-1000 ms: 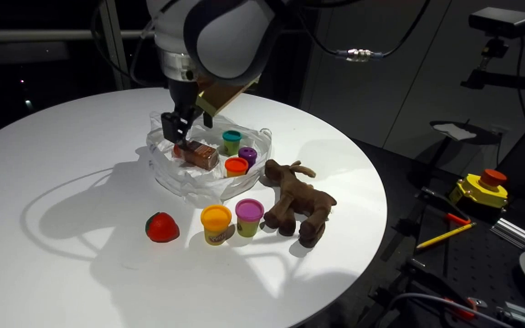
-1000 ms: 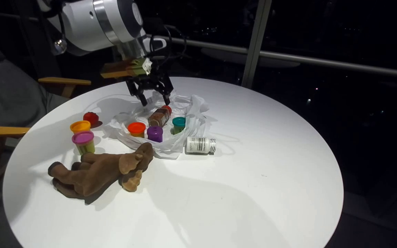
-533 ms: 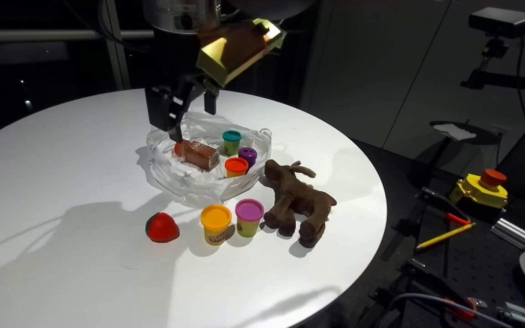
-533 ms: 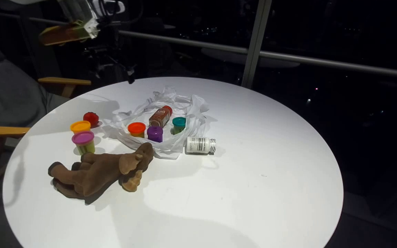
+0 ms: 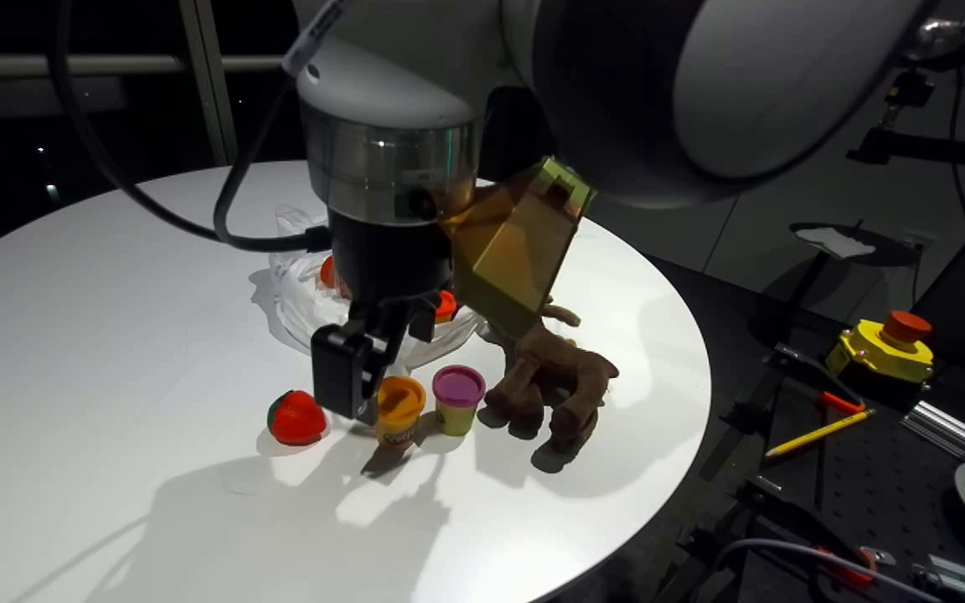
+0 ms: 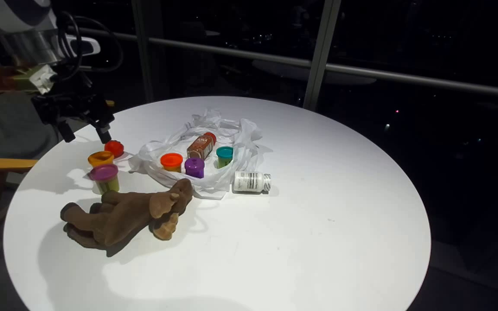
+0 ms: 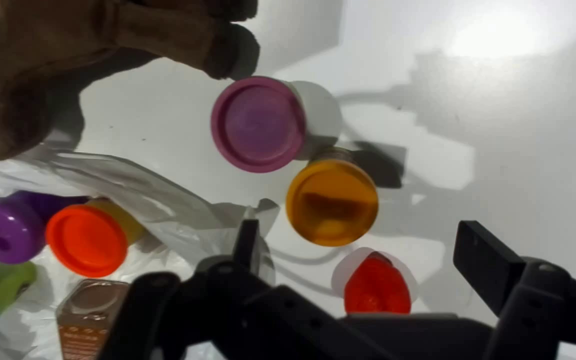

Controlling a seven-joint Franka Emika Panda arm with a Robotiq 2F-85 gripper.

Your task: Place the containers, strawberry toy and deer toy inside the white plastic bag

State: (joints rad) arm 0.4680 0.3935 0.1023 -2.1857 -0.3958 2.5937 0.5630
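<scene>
Gripper (image 6: 86, 134) released, its fingers set wide apart, I hang above the table (image 6: 318, 242), close to the strawberry toy (image 5: 298, 419) and the yellow container (image 5: 399, 410) that sit on it. On that container's front, in an exterior view, I see a printed label, but its lettering is too small for me to read with confidence. Just beside it stands the pink-lidded container (image 5: 458, 402), upright too, with a dark mark on its green side. The white plastic bag (image 6: 249, 134) lies spread out and holds four things: a red-capped bottle (image 6: 201, 147) of brown contents on its side, an orange-lidded container (image 6: 171, 162), a purple container (image 6: 194, 167) with two holes in its top, and a teal-lidded container (image 6: 224, 156). The red-capped bottle's label bears rows of print, blurred in my wrist view. Just outside the bag the white bottle (image 6: 251, 182) lies on its side, its label carrying a dark barcode-like patch and small print I cannot read. Nearby, the deer toy (image 6: 128, 216) lies on the table, its head at the bag's edge; whether they touch I cannot tell.
</scene>
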